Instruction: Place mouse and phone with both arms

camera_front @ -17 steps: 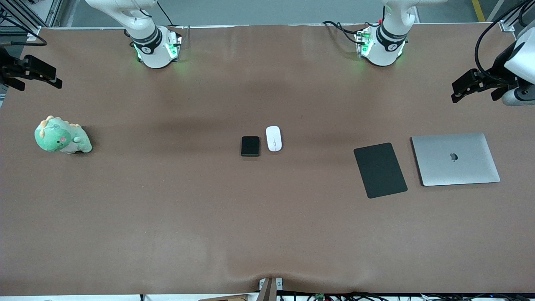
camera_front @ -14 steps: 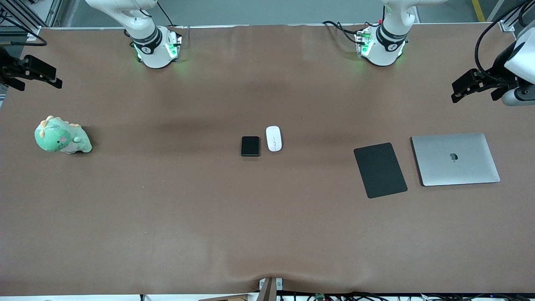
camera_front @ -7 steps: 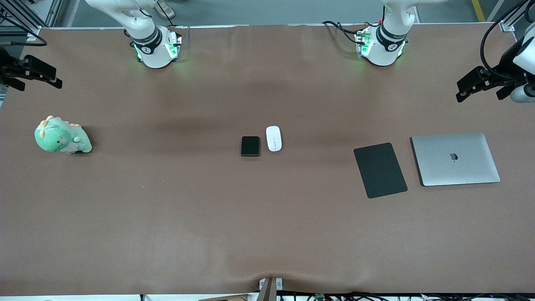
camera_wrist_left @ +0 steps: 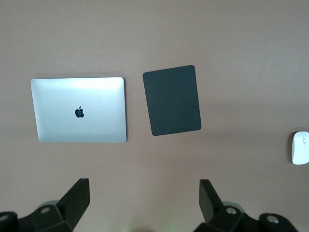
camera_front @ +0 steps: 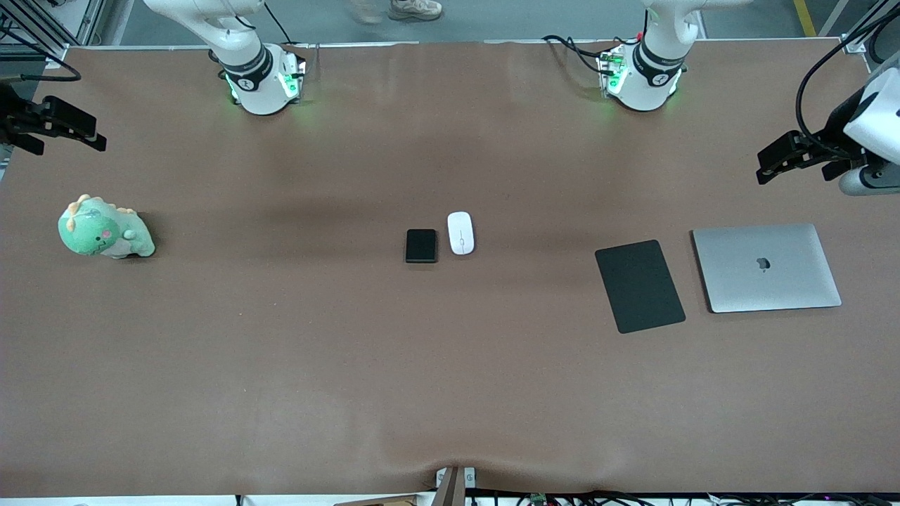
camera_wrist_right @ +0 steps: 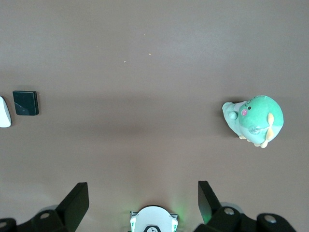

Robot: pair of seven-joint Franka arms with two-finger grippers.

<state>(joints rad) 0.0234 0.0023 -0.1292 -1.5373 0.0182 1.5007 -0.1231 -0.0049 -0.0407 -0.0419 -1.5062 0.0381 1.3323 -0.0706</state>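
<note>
The white oval mouse (camera_front: 460, 232) and the small black phone (camera_front: 421, 246) lie side by side at the middle of the brown table, the phone toward the right arm's end. The left wrist view catches the mouse (camera_wrist_left: 300, 148) at its edge. The right wrist view shows the phone (camera_wrist_right: 25, 103) and a sliver of the mouse (camera_wrist_right: 4, 112). My left gripper (camera_front: 794, 167) hangs open high over the left arm's end of the table, its jaws (camera_wrist_left: 143, 193) empty. My right gripper (camera_front: 67, 144) hangs open over the right arm's end of the table, also empty (camera_wrist_right: 143, 193).
A closed silver laptop (camera_front: 766, 267) and a flat black mouse pad (camera_front: 640, 285) lie toward the left arm's end, both under the left wrist camera. A green dinosaur plush (camera_front: 104, 228) sits toward the right arm's end. The arm bases (camera_front: 261, 77) stand along the table's back edge.
My left gripper drifted out toward the table's end and came back, a little lower in the front view. The right gripper, mouse and phone have not moved.
</note>
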